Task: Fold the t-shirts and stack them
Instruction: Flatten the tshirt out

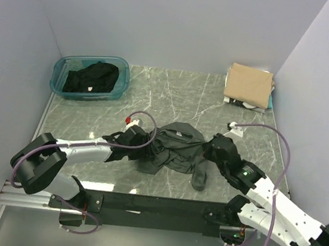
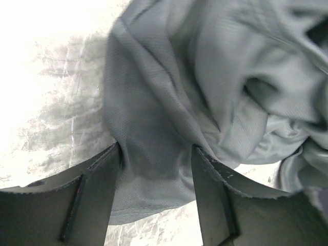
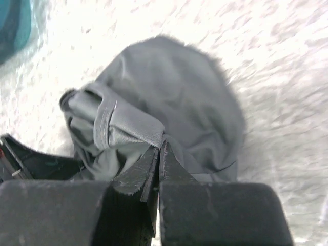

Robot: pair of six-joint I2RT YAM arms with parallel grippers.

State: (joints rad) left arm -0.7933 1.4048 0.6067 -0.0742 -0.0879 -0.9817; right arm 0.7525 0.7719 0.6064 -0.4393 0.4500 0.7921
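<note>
The charcoal-grey t-shirt (image 1: 176, 149) lay crumpled by the table's (image 1: 173, 94) near edge, its length running sideways between the right gripper (image 3: 160, 149), pinched on a fold, and the left gripper (image 2: 156, 154), fingers apart astride the hem.

No text, brand, number or sign can be read in any of the three views. In the top view, the charcoal-grey t-shirt (image 1: 173, 149) shows a small pale patch (image 1: 182, 135) at its collar that may be a label. It is too small to tell whether anything is printed on it. The two wrist views show only plain grey cloth with no lettering.
</note>
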